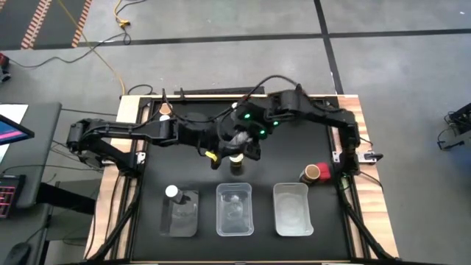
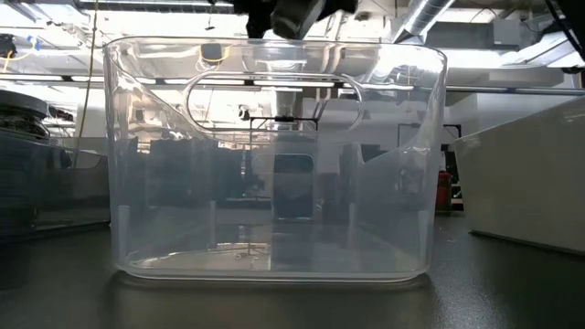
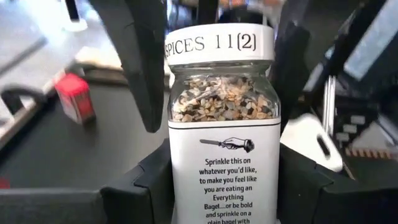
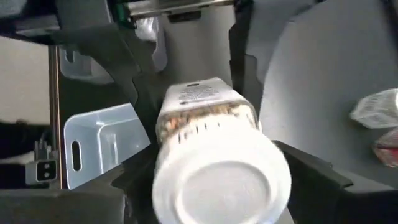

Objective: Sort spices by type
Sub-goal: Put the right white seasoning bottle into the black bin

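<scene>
Table: black mat (image 1: 294, 147) on a pale wood frame, grey floor with cables around.
Trays: three clear rectangular plastic trays in a row; middle clear tray (image 1: 235, 209) as landmark.
Jar: white-capped glass jar of seed mix (image 3: 222, 112), above the mat just behind the middle tray.
Left gripper (image 1: 221, 151): pinching the jar by its sides.
Right gripper (image 1: 246, 143): fingers parted beside the jar's cap.
Other jars: white-capped one (image 1: 172, 192) in the tray left of the middle tray; red-lidded one (image 1: 316, 173) lying right of it.
Room: white ducts, ceiling lights beyond.
</scene>
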